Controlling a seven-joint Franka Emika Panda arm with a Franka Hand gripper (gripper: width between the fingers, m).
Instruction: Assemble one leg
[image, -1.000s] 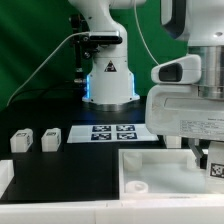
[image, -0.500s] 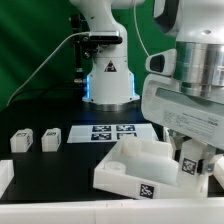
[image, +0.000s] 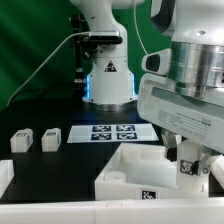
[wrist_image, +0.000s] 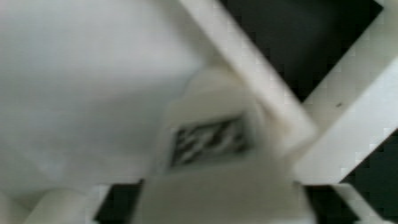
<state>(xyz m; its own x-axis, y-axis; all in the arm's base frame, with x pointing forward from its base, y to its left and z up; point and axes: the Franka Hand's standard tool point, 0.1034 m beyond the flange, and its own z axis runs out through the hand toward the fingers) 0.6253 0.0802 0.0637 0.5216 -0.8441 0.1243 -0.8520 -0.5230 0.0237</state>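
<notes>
One leg (image: 187, 168) is at the gripper (image: 190, 160), low at the exterior view's right, and its tagged face looks toward the camera. I cannot tell whether the gripper is clamped on this leg or letting go of it, as its fingers are mostly hidden behind the big wrist housing. The leg's long axis seems near upright, leaning a little; its lower end is hidden. In the wrist view the same leg (wrist_image: 214, 140) fills the middle, blurred, with its tag facing the lens.

I judge that the leg already stands in a corner of the white panel (image: 135, 170) because it must go into a corner hole there. The panel lies in front with its raised rim toward the camera and a small tag on its near edge; it looks a little tilted.

Two more legs (image: 20, 141) and (image: 51, 138) lie on the dark worktop (image: 70, 160) at the exterior view's left, well apart from the gripper, probably waiting. The marker board (image: 112, 132) lies flat behind the panel, before the robot base.
</notes>
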